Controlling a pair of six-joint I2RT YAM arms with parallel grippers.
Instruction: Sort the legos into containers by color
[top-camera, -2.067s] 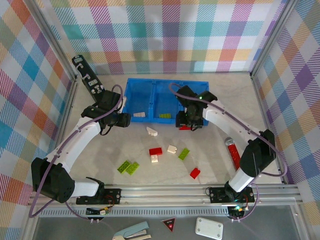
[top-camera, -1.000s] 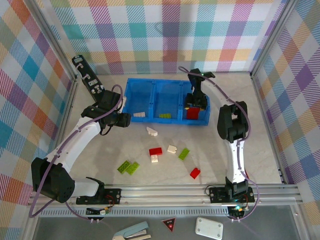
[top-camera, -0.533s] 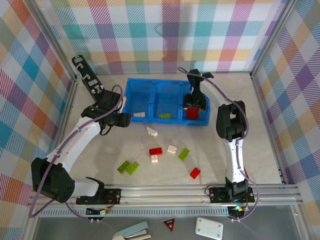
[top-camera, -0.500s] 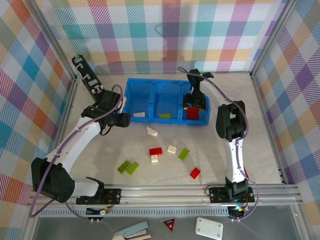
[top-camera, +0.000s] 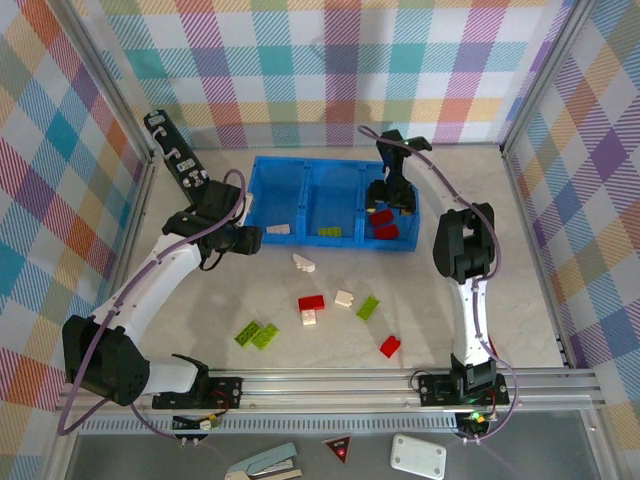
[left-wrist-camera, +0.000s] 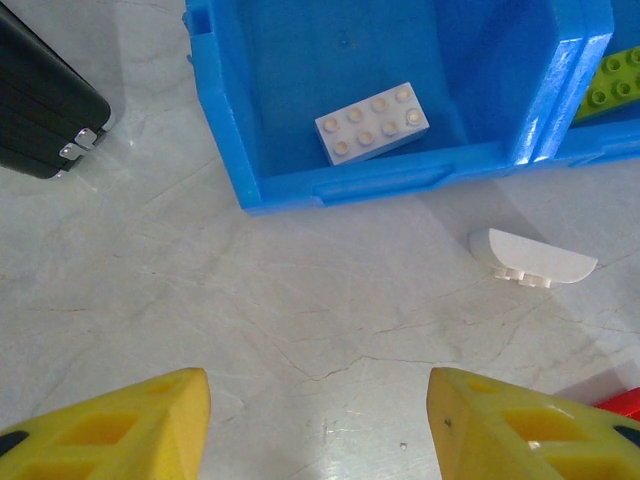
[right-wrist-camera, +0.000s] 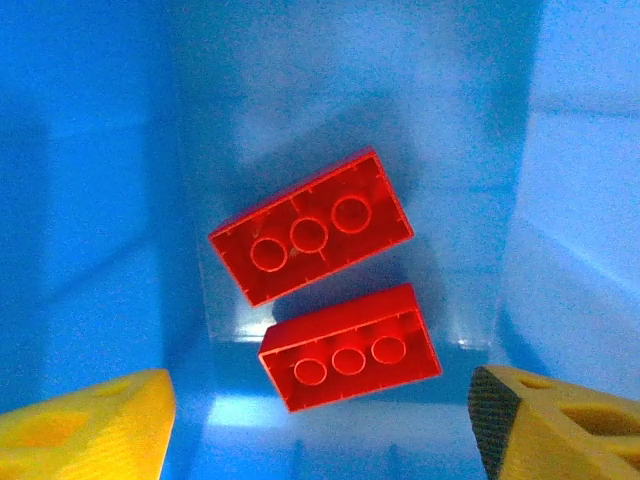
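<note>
The blue tray (top-camera: 300, 178) stands at the back middle of the table. My right gripper (top-camera: 391, 197) hangs open over its right compartment, where two red legos (right-wrist-camera: 312, 240) (right-wrist-camera: 350, 348) lie upside down, free of the fingers (right-wrist-camera: 90, 430). A white lego (left-wrist-camera: 372, 122) lies in the left compartment and a green one (top-camera: 330, 232) in the middle. My left gripper (left-wrist-camera: 320, 420) is open over bare table just in front of the tray's left end. Loose on the table are a white curved piece (left-wrist-camera: 532, 260), red (top-camera: 311, 302) (top-camera: 390, 346), white (top-camera: 344, 297) and green (top-camera: 368, 308) (top-camera: 256, 334) legos.
A black ribbed bar (top-camera: 172, 152) lies at the back left, next to the tray's corner (left-wrist-camera: 40, 110). Plaid walls close in the table on three sides. A metal rail (top-camera: 330, 382) runs along the near edge, with small items beyond it.
My right gripper has opened and let go of a red lego, which now lies in the right compartment beside the other red one. The left arm has not moved.
</note>
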